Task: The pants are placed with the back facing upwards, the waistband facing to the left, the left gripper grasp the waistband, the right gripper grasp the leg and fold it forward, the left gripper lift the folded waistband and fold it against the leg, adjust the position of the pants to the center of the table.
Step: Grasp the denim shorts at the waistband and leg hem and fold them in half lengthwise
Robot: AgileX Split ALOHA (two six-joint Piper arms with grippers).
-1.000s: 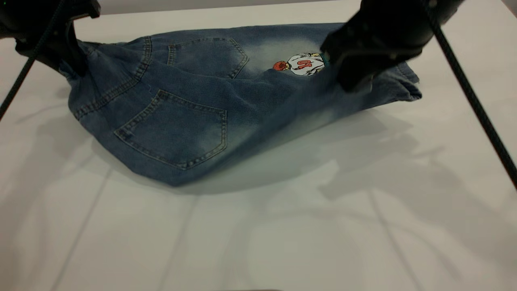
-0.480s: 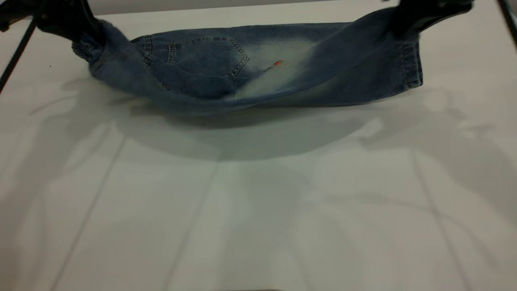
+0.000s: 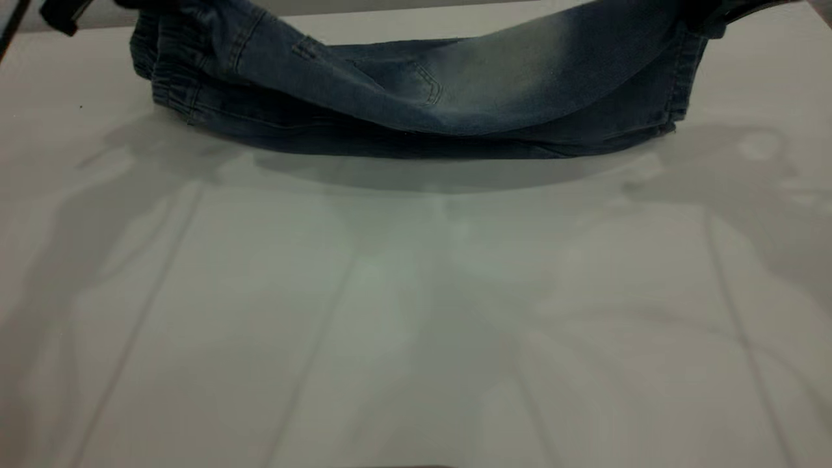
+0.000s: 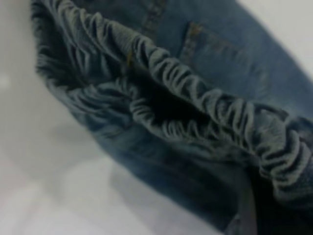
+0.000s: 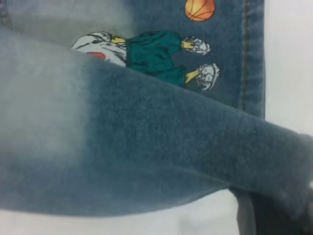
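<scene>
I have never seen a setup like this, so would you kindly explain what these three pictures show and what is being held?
Two robot arms are folding small blue denim pants on a white table. The wide picture comes from a camera on the arms' own side; both hands are almost out of it at the top corners, holding up the cloth's two ends. The other two come from cameras on the wrists. The left one looks at the puckered waistband, lifted at the left. The right one looks along the plain leg, raised above the leg with the cartoon basketball player. The hands themselves barely show, so I cannot confirm their grip.
</scene>
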